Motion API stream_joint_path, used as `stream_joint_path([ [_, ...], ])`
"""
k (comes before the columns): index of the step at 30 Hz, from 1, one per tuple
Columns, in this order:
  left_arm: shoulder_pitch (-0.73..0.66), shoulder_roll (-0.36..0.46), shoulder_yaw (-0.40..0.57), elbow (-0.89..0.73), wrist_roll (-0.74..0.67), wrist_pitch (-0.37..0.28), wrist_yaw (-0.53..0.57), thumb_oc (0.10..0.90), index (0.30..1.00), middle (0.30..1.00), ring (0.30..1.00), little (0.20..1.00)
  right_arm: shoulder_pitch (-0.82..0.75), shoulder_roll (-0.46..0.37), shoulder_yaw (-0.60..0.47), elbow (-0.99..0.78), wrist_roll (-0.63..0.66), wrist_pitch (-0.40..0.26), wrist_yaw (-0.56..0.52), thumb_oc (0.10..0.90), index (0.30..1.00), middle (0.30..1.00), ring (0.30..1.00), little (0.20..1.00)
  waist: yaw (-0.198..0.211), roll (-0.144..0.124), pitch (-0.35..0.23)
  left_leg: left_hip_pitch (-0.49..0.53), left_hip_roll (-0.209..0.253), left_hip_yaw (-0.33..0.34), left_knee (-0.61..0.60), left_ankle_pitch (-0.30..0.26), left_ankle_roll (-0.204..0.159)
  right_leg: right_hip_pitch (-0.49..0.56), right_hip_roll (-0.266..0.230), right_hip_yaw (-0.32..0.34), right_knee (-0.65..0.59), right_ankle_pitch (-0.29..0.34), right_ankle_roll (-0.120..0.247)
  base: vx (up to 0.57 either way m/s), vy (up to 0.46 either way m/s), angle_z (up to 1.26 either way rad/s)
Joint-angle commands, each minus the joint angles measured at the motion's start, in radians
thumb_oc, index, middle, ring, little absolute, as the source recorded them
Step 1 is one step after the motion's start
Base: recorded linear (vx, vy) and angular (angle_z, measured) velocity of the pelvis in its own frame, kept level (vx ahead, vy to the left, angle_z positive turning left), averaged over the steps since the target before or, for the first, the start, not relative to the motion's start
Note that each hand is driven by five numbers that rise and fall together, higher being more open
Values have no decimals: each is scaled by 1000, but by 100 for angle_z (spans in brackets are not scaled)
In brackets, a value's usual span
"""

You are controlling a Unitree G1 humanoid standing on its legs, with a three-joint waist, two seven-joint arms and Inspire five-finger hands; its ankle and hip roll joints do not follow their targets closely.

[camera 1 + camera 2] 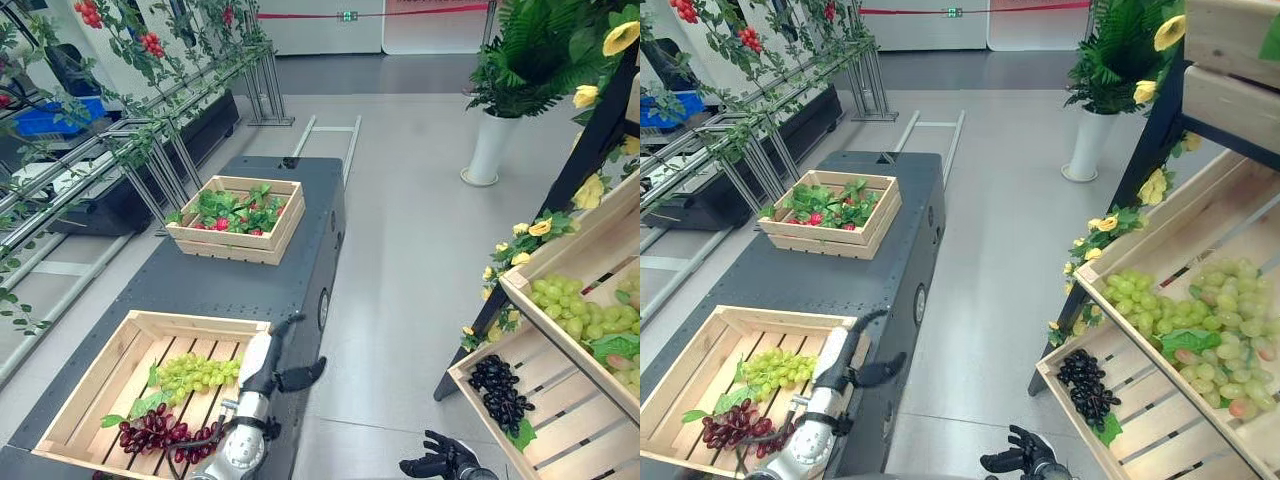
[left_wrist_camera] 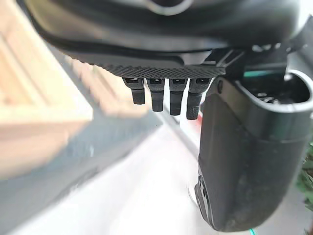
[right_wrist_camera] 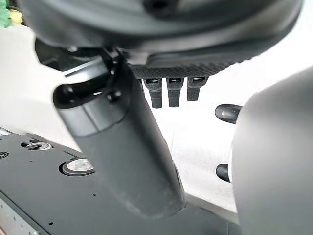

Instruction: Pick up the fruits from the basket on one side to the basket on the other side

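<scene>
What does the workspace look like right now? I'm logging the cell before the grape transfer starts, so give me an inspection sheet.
Surface: dark cart top, two crates on it.
Job's things: green grapes and red grapes lie in the near crate; shelf crates on the right hold green grapes and black grapes.
Clutter: far crate holds leafy greens and red fruit.
Hands: left hand open beside the near crate, holding nothing; right hand open, low over the floor.
Cables: a black cable loops beside the left forearm.
Surroundings: potted plant, vine racks, yellow flowers.

right hand [image 3: 168, 90] | fingers [image 3: 175, 93] hung straight, holding nothing | thumb [image 3: 122, 152] stood out | pale floor [image 3: 195, 132] beyond
</scene>
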Motion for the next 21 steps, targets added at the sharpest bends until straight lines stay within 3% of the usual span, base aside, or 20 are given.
stream_joint_path([
  [1,-128,100,90,-69,-19,4,99,800,900,900,900,900,-29,-14,-20,4,7,-20,-17,800,900,900,900,900,32,-25,10,-36,-93,3,3,-48,46,35,-24,-16,7,-43,9,-41,101,1],
  [6,-124,221,165,-23,48,65,141,800,900,900,900,900,-34,-61,-42,18,9,-24,13,800,900,900,900,900,38,-8,26,-39,-100,-17,3,-41,43,33,-29,-27,7,-40,9,-8,74,10],
  [10,-120,287,211,65,53,104,187,800,900,900,900,900,-16,-70,-39,30,-8,-33,24,800,900,900,900,900,37,-10,22,-33,-101,-22,3,-42,40,41,-30,-34,7,-45,14,56,62,8],
  [16,-112,349,275,161,24,162,203,800,900,900,900,900,-8,-80,-14,24,-3,-35,37,800,900,900,900,900,54,-29,37,-51,-93,-33,3,-28,39,31,-25,-47,7,-44,16,34,32,0],
  [21,-135,376,233,163,84,213,177,800,900,900,900,900,-39,-84,5,3,52,-40,47,800,900,900,900,900,68,-44,82,-86,-82,-27,25,-18,43,-7,-23,-57,35,-44,7,-81,46,5],
])
